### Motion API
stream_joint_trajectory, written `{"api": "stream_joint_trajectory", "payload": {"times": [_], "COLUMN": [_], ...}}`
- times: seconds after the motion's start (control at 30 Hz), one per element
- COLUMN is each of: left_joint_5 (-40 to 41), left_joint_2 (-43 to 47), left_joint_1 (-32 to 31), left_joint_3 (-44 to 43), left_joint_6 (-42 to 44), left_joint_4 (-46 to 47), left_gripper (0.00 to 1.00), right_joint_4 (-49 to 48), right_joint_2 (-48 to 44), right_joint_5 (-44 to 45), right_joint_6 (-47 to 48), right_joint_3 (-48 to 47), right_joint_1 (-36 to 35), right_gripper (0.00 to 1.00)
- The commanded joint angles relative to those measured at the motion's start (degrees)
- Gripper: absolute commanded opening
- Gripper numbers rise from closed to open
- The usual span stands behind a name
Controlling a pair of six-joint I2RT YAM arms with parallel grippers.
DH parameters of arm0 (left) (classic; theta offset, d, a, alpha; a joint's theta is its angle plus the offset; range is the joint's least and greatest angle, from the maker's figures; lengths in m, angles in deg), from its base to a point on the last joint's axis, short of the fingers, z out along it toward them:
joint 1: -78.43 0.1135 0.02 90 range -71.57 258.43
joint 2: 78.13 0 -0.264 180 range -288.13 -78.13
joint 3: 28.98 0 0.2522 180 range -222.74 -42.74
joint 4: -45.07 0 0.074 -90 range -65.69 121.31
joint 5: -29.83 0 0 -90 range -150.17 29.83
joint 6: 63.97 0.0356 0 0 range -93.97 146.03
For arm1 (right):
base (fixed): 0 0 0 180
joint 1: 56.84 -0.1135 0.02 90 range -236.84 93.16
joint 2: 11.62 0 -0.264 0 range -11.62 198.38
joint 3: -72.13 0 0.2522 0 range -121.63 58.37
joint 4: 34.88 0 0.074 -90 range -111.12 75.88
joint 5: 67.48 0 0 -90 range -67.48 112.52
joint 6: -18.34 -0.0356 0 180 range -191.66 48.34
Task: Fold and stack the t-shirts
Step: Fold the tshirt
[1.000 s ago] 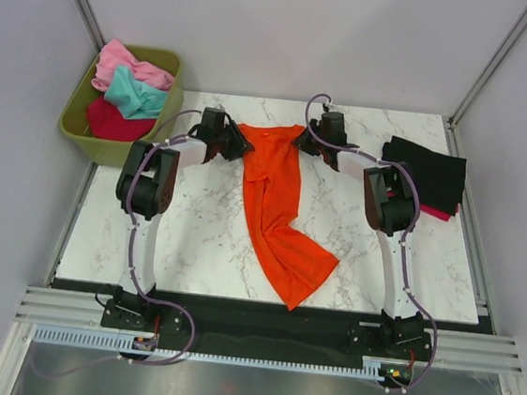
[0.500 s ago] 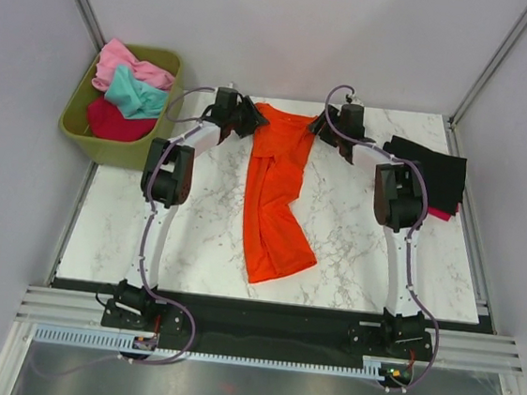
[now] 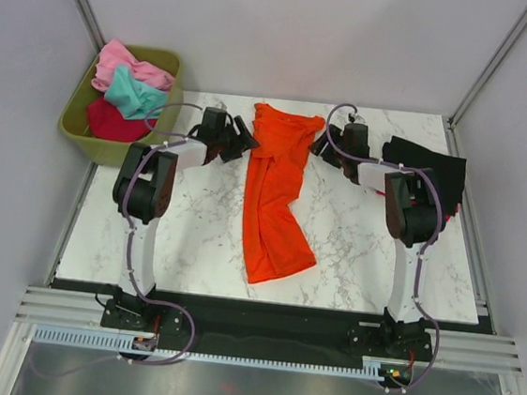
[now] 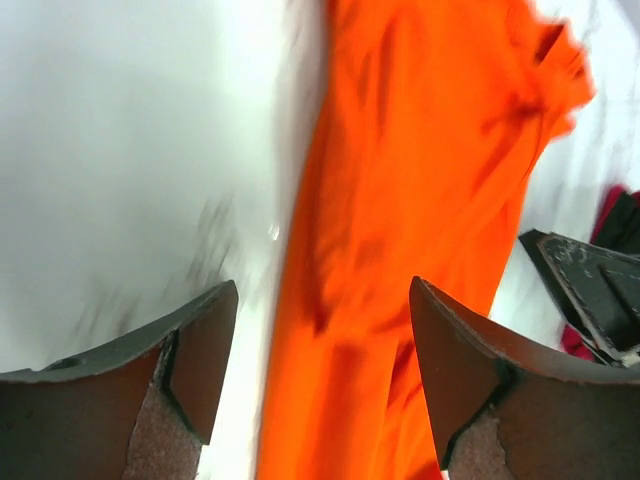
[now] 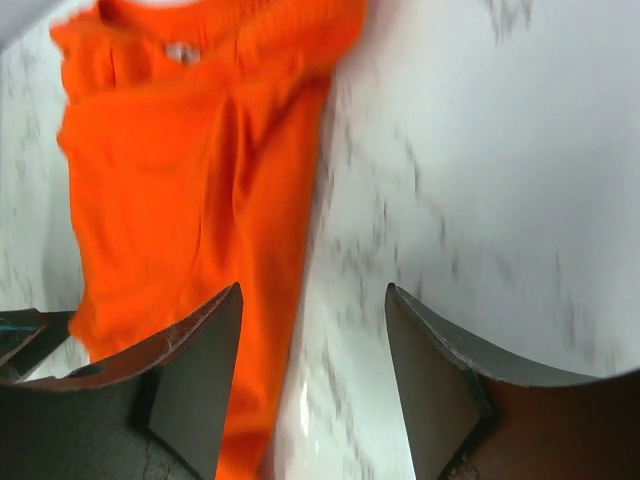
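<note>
The left pincer [image 4: 320, 300] and right pincer [image 5: 314, 300] were noted wide open, empty; bunched orange t-shirt [image 3: 278, 190] between them risked being grabbed double-layered.

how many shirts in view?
6: orange shirt on the table; pink shirt, teal shirt, dark red shirt in the bin; black shirt atop crimson shirt at its right edge. More may be hidden.

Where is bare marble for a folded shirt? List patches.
Bare marble: between the orange shirt and the left arm, and between it and the right arm. Crowded: far edge around left tool and right tool; black shirts far right.
</note>
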Motion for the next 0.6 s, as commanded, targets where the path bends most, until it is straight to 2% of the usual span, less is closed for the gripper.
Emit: {"api": "stream_joint_trajectory", "payload": {"times": [0.0,0.03,0.2,0.3,0.43,0.57], "left_joint_5": [3.91,4.7,5.41,5.24,4.63,3.04], "left_joint_2": [10.59,13.22,28.26,35.8,44.61,50.59], "left_joint_1": [-1.93,-2.46,-7.11,-10.19,-12.3,-13.71], "left_joint_3": [11.21,17.51,34.07,48.19,59.37,65.37], "left_joint_6": [2.35,2.52,1.92,0.42,-0.73,-0.55], "left_joint_4": [3.74,4.96,5.67,7.34,8.05,5.77], "left_gripper": [0.78,0.78,0.79,0.77,0.71,0.7], "right_joint_4": [2.32,2.32,8.37,12.76,14.45,15.24], "right_joint_2": [-8.49,-12.16,-22.47,-29.85,-41.26,-47.79], "right_joint_5": [-0.03,-0.38,-0.65,0.66,4.01,4.45], "right_joint_6": [0.0,0.35,0.26,2.37,1.58,0.0], "right_joint_3": [10.59,15.23,27.38,34.68,46.96,54.2], "right_joint_1": [-1.93,-2.28,-6.58,-11.14,-15.63,-18.7], "right_gripper": [0.67,0.68,0.66,0.64,0.64,0.55]}}
